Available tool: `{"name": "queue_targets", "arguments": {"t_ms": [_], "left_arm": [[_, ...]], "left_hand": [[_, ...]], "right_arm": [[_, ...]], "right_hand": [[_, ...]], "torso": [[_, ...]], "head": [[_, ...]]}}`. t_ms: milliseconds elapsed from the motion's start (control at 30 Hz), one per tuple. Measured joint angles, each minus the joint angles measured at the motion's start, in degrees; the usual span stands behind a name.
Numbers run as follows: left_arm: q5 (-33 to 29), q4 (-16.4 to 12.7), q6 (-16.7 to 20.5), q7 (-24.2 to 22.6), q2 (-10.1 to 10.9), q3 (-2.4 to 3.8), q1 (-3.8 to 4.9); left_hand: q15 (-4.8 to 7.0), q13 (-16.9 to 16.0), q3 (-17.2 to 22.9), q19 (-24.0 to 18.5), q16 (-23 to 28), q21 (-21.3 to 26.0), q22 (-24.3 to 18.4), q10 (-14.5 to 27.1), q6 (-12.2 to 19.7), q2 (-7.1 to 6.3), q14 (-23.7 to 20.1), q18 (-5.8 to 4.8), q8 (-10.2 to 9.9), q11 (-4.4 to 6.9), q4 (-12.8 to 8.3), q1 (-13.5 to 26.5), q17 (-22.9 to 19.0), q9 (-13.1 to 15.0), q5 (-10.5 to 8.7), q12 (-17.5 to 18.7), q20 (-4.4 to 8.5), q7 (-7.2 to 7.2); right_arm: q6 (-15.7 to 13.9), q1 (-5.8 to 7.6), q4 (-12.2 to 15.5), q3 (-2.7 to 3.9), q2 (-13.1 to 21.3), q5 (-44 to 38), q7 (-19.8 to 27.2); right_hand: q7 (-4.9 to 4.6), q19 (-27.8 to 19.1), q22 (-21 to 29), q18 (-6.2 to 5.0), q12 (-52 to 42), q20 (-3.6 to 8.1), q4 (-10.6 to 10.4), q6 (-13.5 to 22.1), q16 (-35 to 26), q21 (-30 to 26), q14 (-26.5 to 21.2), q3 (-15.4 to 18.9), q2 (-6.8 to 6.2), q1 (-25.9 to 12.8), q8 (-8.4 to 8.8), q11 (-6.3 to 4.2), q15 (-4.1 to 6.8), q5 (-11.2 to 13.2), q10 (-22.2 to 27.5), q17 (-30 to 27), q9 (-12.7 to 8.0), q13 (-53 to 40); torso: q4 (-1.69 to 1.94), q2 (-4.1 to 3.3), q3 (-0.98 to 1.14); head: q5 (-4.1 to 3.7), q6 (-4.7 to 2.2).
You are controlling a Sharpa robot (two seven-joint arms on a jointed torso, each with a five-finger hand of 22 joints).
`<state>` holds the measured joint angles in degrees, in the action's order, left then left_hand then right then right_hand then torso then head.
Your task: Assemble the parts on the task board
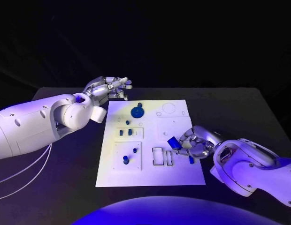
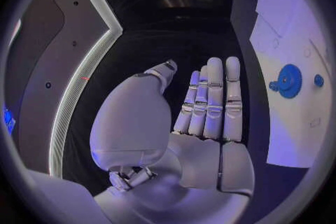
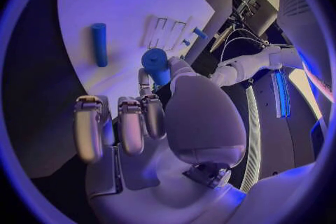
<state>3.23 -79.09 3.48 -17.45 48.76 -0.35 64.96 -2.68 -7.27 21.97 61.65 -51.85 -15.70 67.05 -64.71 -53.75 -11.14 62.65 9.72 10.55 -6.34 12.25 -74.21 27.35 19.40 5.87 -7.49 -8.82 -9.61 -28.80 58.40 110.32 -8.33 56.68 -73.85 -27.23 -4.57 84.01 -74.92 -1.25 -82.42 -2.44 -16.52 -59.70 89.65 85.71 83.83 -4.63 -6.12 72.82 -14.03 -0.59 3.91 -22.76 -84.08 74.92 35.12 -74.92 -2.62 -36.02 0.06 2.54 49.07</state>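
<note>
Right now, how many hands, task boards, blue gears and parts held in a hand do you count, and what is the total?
Hands: 2 (left hand, right hand)
Task board: 1
Blue gear: 1
Held blue part, in the right hand: 1
Total: 5

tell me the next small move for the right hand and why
Probably carry the blue part toward an open slot on the board and line it up. The right hand pinches that part above the board's near right area, beside the empty rectangular outlines. The left hand hangs open off the board's far left corner, holding nothing.
</note>
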Motion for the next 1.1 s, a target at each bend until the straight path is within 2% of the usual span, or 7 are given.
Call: {"name": "queue_targets", "arguments": {"t_ms": [233, 433, 600, 700, 1100], "left_arm": [[0.0, -0.02, -0.01, 0.02, -0.02, 0.0, 0.0], [0.0, -0.04, -0.01, 0.04, -0.01, 0.0, 0.0], [0.0, -0.05, -0.02, 0.05, -0.01, 0.0, 0.0], [0.0, -0.06, -0.02, 0.06, 0.01, 0.0, 0.0], [-0.01, -0.16, -0.01, 0.1, 0.08, 0.0, 0.01]], "left_hand": [[0.0, 0.0, 0.0, 0.0, 0.0, 0.0, 0.0, 0.0, 0.0, 0.0, 0.0, 0.0, 0.0, 0.0, 0.0, 0.0, 0.0, 0.02, 0.0, 0.0, 0.0, 0.0], [0.0, 0.01, 0.0, 0.0, 0.0, 0.0, 0.0, 0.0, 0.0, 0.0, 0.0, 0.0, 0.0, 0.0, 0.0, 0.0, 0.0, 0.02, 0.0, 0.0, 0.0, 0.0], [0.0, 0.01, 0.0, 0.0, 0.0, 0.0, 0.01, 0.0, 0.0, 0.0, 0.0, 0.0, 0.0, 0.0, 0.0, 0.0, 0.0, 0.01, 0.0, 0.0, 0.01, 0.0], [0.0, 0.01, 0.0, 0.0, 0.0, 0.0, 0.01, 0.0, 0.02, 0.0, 0.0, 0.0, 0.0, 0.0, 0.0, 0.0, 0.0, 0.01, 0.0, 0.0, 0.01, -0.02], [0.0, 0.0, 0.0, -0.01, 0.0, 0.0, 0.0, 0.0, 0.21, 0.0, 0.0, 0.0, 0.0, 0.0, 0.0, 0.0, 0.0, 0.0, -0.01, 0.0, 0.01, -0.21]], "right_arm": [[0.05, 0.24, 0.2, 0.0, -1.38, 3.2, 0.95], [1.93, 0.22, -0.59, -0.01, -3.72, 5.53, 1.35], [3.62, -0.07, -1.26, -0.05, -5.02, 6.92, 1.44], [4.47, -0.23, -1.63, -0.07, -5.52, 7.55, 1.44], [6.19, -0.49, -3.47, -0.1, -6.77, 8.46, 1.17]], "right_hand": [[0.0, 0.0, 0.0, 0.0, 0.0, 0.0, -0.16, 0.0, 0.0, 0.0, 0.0, -0.31, 0.0, 0.0, 0.2, 0.0, 0.0, 0.0, 0.0, 0.0, 0.0, 0.0], [-0.32, 0.0, 0.01, 0.0, 0.0, 0.0, -0.22, -0.32, 0.0, 0.0, 0.0, -0.7, 0.1, -0.14, 0.19, 0.0, 0.0, 0.68, 0.0, -0.01, -0.02, 0.0], [-0.83, 0.0, 0.01, 0.0, -0.35, -0.01, -0.31, -0.83, 0.0, 0.0, 0.14, -1.27, 0.39, -2.88, 0.2, 0.0, 0.14, 0.72, 0.01, -0.01, -0.05, 0.01], [-0.84, 0.0, 0.01, 0.0, -0.73, -0.01, -0.24, -0.84, 0.0, 0.0, 0.21, -1.51, 0.0, -3.41, -0.09, -0.2, 0.21, 0.78, 0.21, -0.01, -0.04, 0.01], [-1.04, -0.01, 0.02, 0.0, -1.24, 0.03, -0.17, -1.05, 0.0, -0.01, 0.21, -1.88, 0.01, -4.15, -0.17, -0.44, 0.2, 1.05, 0.02, -0.01, 0.29, 0.01]], "torso": [[0.11, -0.05, 0.08], [0.1, -0.05, 0.03], [0.1, -0.05, 0.01], [0.1, -0.06, 0.01], [0.08, -0.08, 0.04]], "head": [[0.02, 0.31], [0.21, 0.59], [0.27, 0.81], [0.35, 0.9], [0.55, 0.93]]}}
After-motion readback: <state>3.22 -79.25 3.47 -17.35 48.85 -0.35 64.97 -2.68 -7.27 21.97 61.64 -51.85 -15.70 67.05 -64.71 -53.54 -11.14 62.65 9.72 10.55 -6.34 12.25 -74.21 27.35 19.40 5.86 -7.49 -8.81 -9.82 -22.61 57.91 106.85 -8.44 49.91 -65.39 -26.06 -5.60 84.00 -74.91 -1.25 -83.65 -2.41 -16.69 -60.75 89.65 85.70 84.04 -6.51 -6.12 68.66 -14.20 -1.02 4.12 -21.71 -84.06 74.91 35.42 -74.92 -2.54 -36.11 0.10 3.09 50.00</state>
